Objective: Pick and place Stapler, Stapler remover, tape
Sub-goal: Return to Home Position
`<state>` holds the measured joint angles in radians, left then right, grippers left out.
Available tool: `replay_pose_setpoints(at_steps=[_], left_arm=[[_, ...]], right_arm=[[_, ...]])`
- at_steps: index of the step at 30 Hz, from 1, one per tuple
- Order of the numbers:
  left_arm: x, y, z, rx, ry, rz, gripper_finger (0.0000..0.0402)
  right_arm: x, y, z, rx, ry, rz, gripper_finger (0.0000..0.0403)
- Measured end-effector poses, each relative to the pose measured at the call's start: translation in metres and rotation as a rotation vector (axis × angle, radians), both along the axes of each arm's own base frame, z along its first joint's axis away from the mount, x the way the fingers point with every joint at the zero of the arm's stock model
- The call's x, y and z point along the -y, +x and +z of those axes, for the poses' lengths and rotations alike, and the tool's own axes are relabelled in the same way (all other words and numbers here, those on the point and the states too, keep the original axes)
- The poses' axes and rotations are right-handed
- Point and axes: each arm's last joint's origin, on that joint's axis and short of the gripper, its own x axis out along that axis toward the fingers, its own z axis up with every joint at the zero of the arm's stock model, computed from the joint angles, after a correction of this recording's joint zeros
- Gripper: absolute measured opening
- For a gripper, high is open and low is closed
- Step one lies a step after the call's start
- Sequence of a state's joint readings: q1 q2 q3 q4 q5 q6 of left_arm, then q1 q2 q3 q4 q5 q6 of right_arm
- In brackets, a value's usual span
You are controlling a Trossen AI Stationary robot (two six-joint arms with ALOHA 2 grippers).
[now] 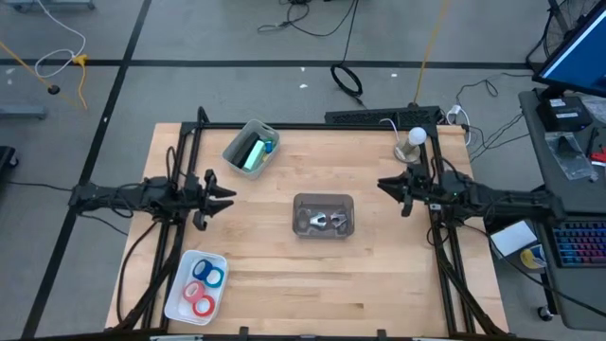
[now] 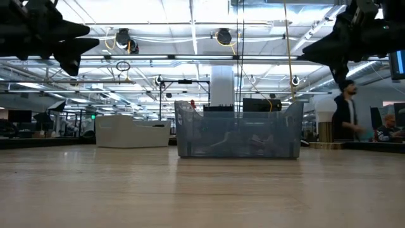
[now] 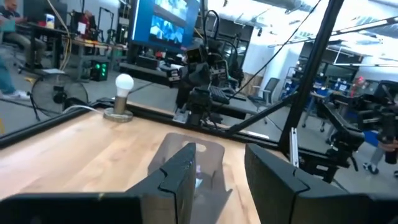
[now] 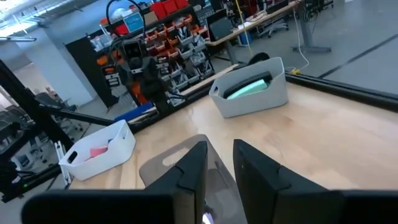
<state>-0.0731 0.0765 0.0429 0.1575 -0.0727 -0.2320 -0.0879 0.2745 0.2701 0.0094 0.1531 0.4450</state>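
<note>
In the high view, a teal stapler (image 1: 250, 154) lies in a grey bin (image 1: 237, 142) near the table's far left. Metal staple removers (image 1: 322, 222) lie in a clear bin (image 1: 323, 200) at mid-table. Red and blue tape rolls (image 1: 203, 289) lie flat in a white tray (image 1: 180, 301) at the near left. My left gripper (image 1: 225, 196) hangs open above the table, left of the clear bin. My right gripper (image 1: 382, 187) hangs open to the right of that bin. In the wrist views, the left gripper (image 3: 221, 155) and the right gripper (image 4: 219, 149) each face the clear bin.
A light bulb on a round base (image 1: 414, 142) stands near the table's far right corner. A black frame (image 1: 312, 126) runs along the far edge and both sides. Bare wood lies between the bins and along the near edge. People show in the room beyond.
</note>
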Motion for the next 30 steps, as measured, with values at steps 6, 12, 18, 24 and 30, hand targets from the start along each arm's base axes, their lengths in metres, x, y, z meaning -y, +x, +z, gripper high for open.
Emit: replay_pose_setpoints(at_steps=[6, 12, 18, 24, 30], left_arm=[[-0.004, -0.005, -0.006, -0.059, 0.024, 0.009, 0.0136], [-0.005, -0.005, -0.008, -0.083, 0.021, 0.023, 0.0136], [-0.005, -0.005, -0.009, -0.100, 0.031, 0.024, 0.0136], [-0.006, -0.005, -0.010, -0.109, 0.023, 0.046, 0.0136], [-0.006, -0.005, -0.010, -0.113, 0.023, 0.049, 0.0136]], right_arm=[[-0.001, -0.012, -0.005, -0.016, 0.030, -0.005, 0.0071], [-0.001, -0.019, -0.003, 0.000, -0.018, -0.016, 0.0071], [0.000, -0.016, -0.022, -0.014, 0.019, -0.032, 0.0071], [0.000, -0.010, -0.047, -0.006, 0.030, -0.028, 0.0071], [-0.003, -0.009, -0.050, -0.027, -0.061, 0.074, 0.0071]])
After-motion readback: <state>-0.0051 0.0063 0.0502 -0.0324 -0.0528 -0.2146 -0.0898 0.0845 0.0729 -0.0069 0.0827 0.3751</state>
